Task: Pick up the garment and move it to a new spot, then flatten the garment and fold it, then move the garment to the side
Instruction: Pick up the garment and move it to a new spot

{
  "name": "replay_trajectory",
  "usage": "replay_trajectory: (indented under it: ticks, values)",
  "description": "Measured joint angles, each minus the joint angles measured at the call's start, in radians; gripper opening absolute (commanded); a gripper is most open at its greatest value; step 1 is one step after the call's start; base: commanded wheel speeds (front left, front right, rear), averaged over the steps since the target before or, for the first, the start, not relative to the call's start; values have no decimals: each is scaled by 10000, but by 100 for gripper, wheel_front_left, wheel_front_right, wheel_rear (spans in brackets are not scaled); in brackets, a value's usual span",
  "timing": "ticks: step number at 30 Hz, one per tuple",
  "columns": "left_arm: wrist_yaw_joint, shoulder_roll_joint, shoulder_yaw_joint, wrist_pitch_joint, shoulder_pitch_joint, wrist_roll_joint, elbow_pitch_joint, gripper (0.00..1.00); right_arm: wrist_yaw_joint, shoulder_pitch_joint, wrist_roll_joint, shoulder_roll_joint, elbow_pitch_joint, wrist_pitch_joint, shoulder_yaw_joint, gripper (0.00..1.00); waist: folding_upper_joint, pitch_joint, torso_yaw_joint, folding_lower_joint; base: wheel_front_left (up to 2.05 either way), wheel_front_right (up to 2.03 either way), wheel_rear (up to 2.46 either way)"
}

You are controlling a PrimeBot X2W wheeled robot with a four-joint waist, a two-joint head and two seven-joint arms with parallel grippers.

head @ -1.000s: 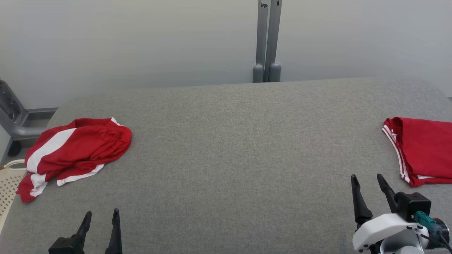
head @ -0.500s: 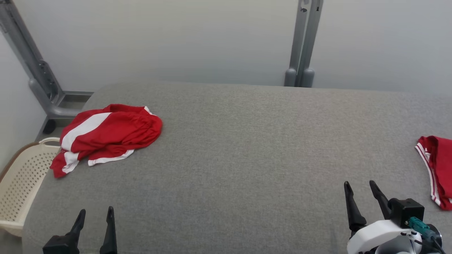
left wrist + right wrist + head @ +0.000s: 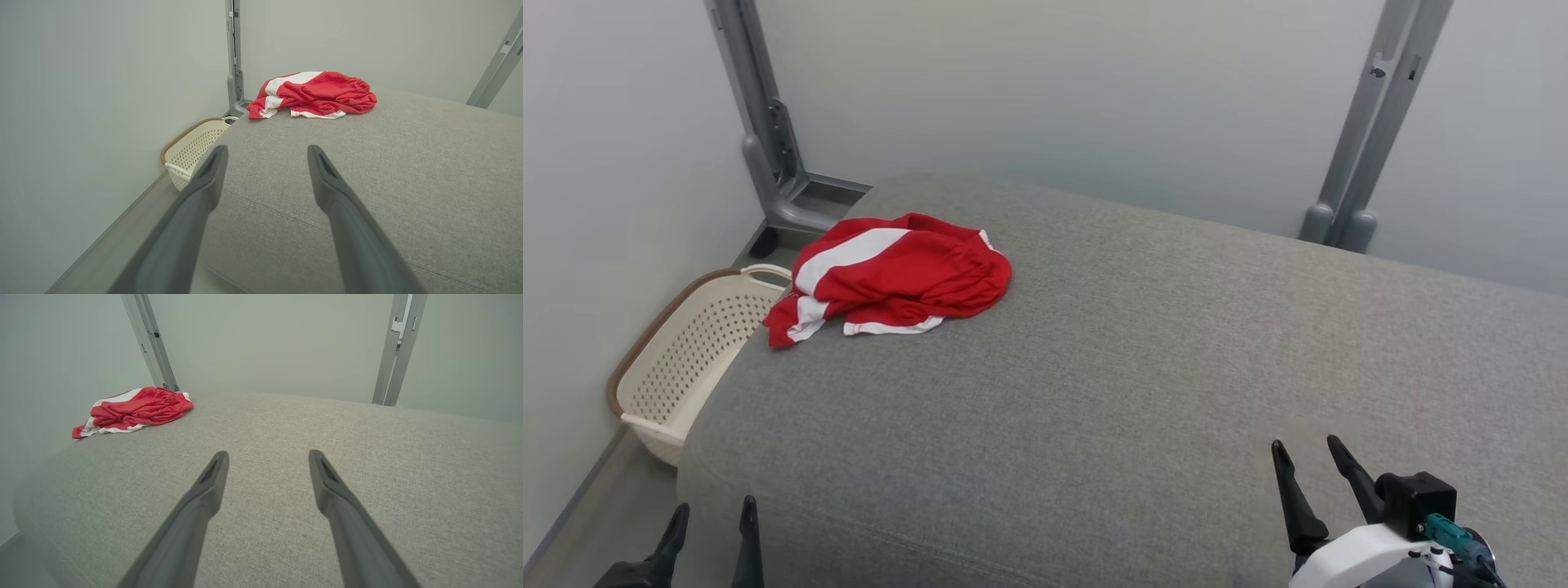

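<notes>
A crumpled red garment with white stripes lies in a heap on the far left corner of the grey fabric table; the left wrist view has the garment ahead, and the right wrist view has the garment far to the left. My left gripper stands open at the lower left, over the table's near left edge, with nothing between its fingers. My right gripper stands open at the lower right above bare table, far from the garment. In each wrist view the left gripper and the right gripper show spread, empty fingers.
A cream perforated basket stands on the floor against the table's left side, just below the garment; the same basket is in the left wrist view. Grey metal posts rise behind the table against the pale wall.
The camera has swung to the left: the garment now sits nearer the middle of the picture, the basket is in full view, and a second red garment at the right has left the frame.
</notes>
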Motion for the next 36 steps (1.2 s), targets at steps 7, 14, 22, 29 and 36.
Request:
replay_trajectory:
  ticks: [7,14,22,29,36]
  values:
    - [244,92,190,23,308,-115,-445,100,0,-298,138,6,207,-92,362,100,0,-36,704,0,0,0,0]
    - [378,81,238,121,464,-247,-708,100,0,-403,130,4,343,-144,380,100,0,56,856,0,0,0,0]
    - [-148,42,-157,963,-377,-606,-169,100,0,-346,-40,2,219,-109,259,100,0,88,794,0,0,0,0]
    - [-861,-132,-627,2148,-2668,-978,1682,100,0,-342,-631,4,-589,510,405,100,0,460,530,0,0,0,0]
    - [-1354,-575,-750,2706,-5528,-1204,3824,100,0,-735,-1455,0,-2075,1415,746,100,0,1400,107,0,0,0,0]
